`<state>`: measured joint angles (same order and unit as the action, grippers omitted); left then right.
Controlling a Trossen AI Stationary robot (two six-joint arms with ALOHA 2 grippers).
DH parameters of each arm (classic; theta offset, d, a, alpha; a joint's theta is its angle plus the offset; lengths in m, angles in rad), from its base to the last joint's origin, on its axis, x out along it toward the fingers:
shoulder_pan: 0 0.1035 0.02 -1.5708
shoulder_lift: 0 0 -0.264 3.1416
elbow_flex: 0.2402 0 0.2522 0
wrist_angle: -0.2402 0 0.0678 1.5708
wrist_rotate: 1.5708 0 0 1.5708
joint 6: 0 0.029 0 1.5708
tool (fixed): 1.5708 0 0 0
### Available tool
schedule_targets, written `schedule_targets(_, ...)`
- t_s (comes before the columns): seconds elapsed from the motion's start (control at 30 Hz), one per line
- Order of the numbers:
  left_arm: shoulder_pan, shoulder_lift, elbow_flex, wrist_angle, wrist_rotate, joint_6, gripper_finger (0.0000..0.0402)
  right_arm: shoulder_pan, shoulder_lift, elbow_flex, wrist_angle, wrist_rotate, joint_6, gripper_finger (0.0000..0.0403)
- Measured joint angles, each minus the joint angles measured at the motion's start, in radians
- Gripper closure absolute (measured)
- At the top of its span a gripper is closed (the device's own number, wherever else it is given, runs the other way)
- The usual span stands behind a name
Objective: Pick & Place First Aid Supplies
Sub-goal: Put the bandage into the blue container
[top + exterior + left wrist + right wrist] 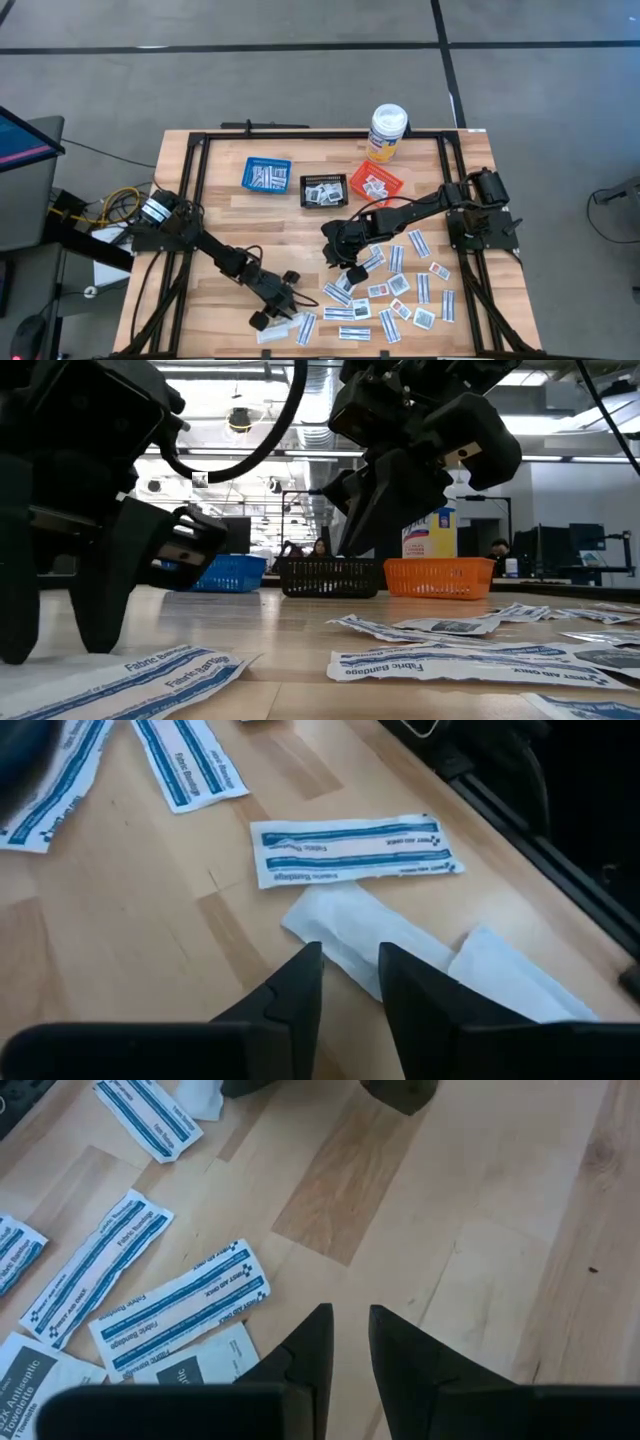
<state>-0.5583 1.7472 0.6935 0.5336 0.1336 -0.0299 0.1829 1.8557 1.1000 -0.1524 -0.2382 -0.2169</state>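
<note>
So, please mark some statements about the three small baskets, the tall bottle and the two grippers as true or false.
1. The small black basket stands between the small blue basket and the small orange basket. True.
2. The tall white bottle with the yellow label lies on its side. False: it stands upright.
3. The left gripper holds a packet. False: its fingers are apart, holding nothing, above a plain white packet.
4. The right gripper holds nothing. True.

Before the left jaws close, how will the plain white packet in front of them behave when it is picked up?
The plain white packet looks thin and flat on the table, so probably light and floppy. It lies flush, so the left gripper may slide over it rather than catch an edge. It partly overlaps a second white packet, which might drag along.
</note>
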Motion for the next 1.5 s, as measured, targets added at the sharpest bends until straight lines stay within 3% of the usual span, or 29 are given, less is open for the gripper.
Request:
schedule_targets(0.2, 0.027, -0.026, 0.0, -0.098, -0.112, 0.076, 0.0298, 0.0, 0.0, 0.0, 0.0, 0.0, 0.0, 0.034)
schedule_targets(0.5, 0.056, -0.17, -0.004, -0.431, -0.535, 0.145, 0.0298, 0.0, -0.001, 0.0, 0.0, 0.0, 0.0, 0.034)
schedule_targets(0.6, 0.084, -0.238, -0.01, -0.577, -0.617, 0.06, 0.0298, 0.0, -0.001, 0.0, 0.002, 0.0, 0.0, 0.034)
schedule_targets(0.77, 0.137, -0.372, -0.008, -0.593, -0.489, -0.175, 0.0298, 0.0, -0.001, 0.0, 0.008, 0.0, 0.0, 0.034)
schedule_targets(0.9, 0.134, -0.439, -0.007, -0.6, -0.464, -0.211, 0.0298, 0.0, -0.001, 0.0, 0.011, 0.0, 0.0, 0.034)
schedule_targets(1.3, 0.195, -0.321, -0.115, -0.524, -0.444, -0.261, 0.0279, -0.006, -0.001, 0.0, 0.033, 0.0, -0.002, 0.034)
schedule_targets(1.5, 0.19, -0.358, -0.121, -0.492, -0.426, -0.261, 0.0286, -0.009, -0.001, 0.0, 0.036, 0.001, -0.002, 0.034)
